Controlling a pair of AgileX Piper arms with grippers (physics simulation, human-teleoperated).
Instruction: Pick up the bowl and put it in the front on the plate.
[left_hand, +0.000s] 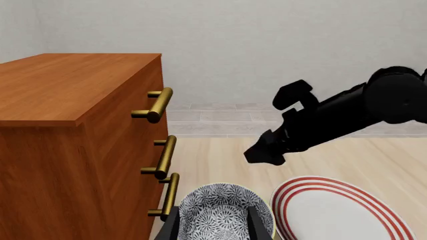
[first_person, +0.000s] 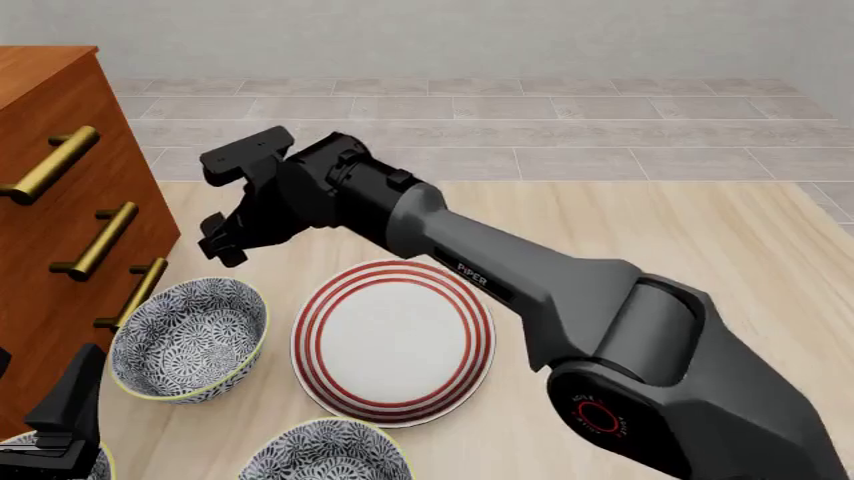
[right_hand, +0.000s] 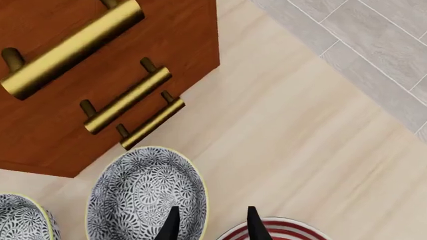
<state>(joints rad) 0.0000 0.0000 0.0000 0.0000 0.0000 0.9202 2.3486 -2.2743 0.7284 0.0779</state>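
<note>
The bowl (first_person: 187, 338), at lower left of the front view just beside the plate (first_person: 394, 340), looks rigid, glazed, slippery and breakable, best pinched across its thin rim by the right gripper (first_person: 224, 240), fingers spread and empty above it.

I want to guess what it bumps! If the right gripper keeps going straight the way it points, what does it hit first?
Probably the patterned bowl, near its rim beside the plate. The right gripper points down there with fingers apart, though depth is unclear.
</note>
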